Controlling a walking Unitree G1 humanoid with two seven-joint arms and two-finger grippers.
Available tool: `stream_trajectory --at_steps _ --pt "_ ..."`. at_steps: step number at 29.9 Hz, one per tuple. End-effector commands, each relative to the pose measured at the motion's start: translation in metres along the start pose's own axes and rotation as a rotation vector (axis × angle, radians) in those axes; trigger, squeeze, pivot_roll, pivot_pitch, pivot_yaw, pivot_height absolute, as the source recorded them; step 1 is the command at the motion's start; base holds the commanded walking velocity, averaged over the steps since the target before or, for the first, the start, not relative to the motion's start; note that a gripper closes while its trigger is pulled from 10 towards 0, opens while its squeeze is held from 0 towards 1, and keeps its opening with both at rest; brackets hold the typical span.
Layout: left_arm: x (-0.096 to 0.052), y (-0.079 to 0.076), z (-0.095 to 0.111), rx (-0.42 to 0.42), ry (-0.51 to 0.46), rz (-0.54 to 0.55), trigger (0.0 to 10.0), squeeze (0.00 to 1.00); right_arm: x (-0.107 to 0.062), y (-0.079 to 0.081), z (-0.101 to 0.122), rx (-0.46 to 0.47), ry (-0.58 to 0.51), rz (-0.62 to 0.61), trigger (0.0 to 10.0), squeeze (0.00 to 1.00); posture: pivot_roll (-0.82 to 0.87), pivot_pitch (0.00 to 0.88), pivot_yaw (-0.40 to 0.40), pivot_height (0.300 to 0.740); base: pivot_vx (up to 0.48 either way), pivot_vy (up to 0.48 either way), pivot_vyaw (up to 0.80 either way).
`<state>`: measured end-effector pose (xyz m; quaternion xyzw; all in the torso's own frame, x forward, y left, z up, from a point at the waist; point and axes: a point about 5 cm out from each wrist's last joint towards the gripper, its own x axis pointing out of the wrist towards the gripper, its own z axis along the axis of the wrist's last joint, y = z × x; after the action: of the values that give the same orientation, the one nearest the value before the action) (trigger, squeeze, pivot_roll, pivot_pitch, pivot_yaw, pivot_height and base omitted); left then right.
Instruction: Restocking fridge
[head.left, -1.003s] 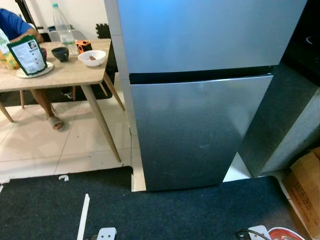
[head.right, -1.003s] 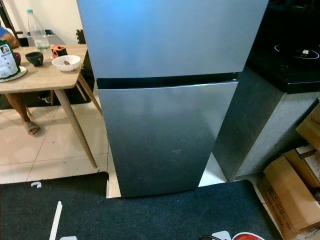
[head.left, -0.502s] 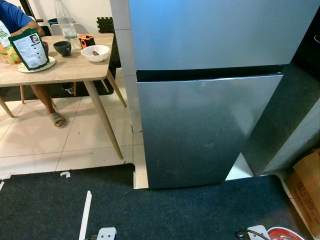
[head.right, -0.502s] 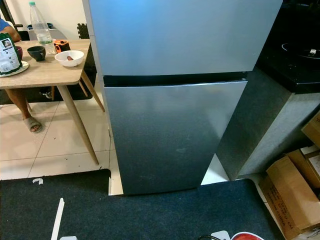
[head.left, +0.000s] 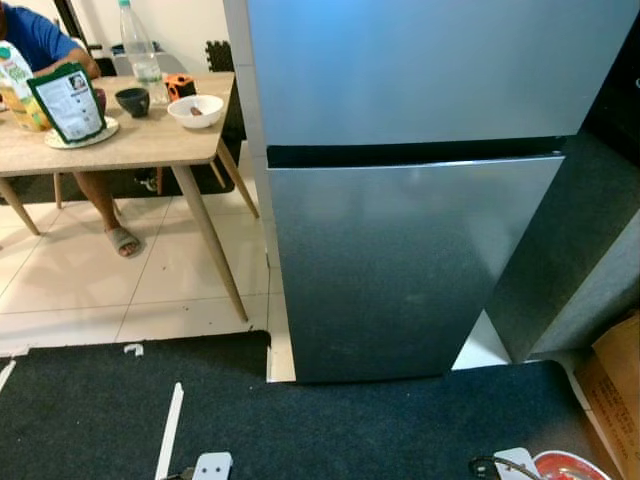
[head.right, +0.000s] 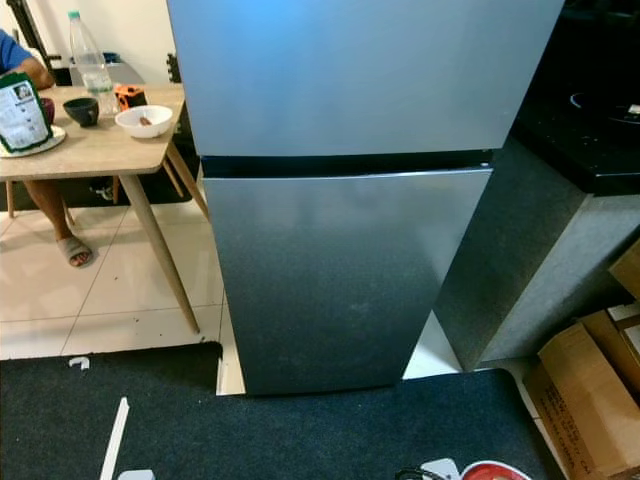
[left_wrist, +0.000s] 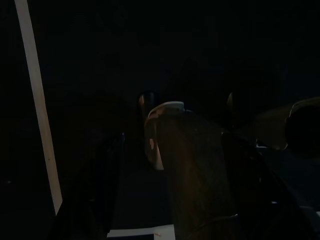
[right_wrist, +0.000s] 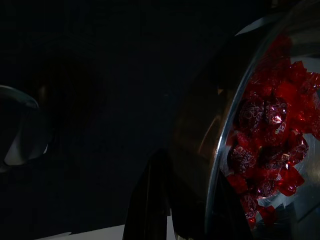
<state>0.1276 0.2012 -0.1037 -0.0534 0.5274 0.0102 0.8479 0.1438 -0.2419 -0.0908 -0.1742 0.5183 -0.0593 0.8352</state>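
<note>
- Straight ahead in the left eye view stands the fridge (head.left: 410, 200), with its upper door and lower door (head.left: 400, 265) both closed, so judging by that nothing has gone in yet. At the bottom edge, low over the dark mat (head.left: 100, 410), a red-rimmed bowl (head.left: 565, 468) peeks in on the robot's right.
- Off to the robot's left in the same view is a wooden table (head.left: 130, 145) with a white bowl (head.left: 196, 110), a dark cup (head.left: 132, 100), a water bottle (head.left: 140, 45) and a green pouch (head.left: 68, 100); a person (head.left: 40, 40) in blue sits behind it.
- Right eye view: same scene, with the counter (head.right: 560, 190) just beside the fridge and cardboard boxes (head.right: 590, 390) on the floor near it.
- Left wrist view: very dark. The left gripper (left_wrist: 165, 165) hangs over the mat beside a pale strip (left_wrist: 37, 105); I cannot tell how its fingers are set.
- Right wrist view: the right gripper (right_wrist: 170, 200) sits against a metal bowl of red-wrapped sweets (right_wrist: 270, 145), one dark finger at the wall; whether it is pinching the rim I cannot tell.
- What is left, as I judge it: open a door, place the bowl inside, close up.
</note>
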Motion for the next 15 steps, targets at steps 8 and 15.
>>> stream_trajectory --at_steps 8,15 --pt "-0.0007 0.0038 0.002 -0.023 -0.014 0.007 10.0 0.0 -0.0002 0.0003 -0.0003 -0.004 -0.004 -0.003 10.0 0.0 -0.04 0.005 -0.018 0.74 0.0 0.0 0.0" --pt "-0.0004 0.0023 0.0026 -0.001 -0.013 -0.007 10.0 0.0 -0.0002 0.0006 -0.0002 -0.001 -0.005 -0.003 10.0 0.0 -0.04 0.006 -0.018 0.74 0.196 0.0 0.0"
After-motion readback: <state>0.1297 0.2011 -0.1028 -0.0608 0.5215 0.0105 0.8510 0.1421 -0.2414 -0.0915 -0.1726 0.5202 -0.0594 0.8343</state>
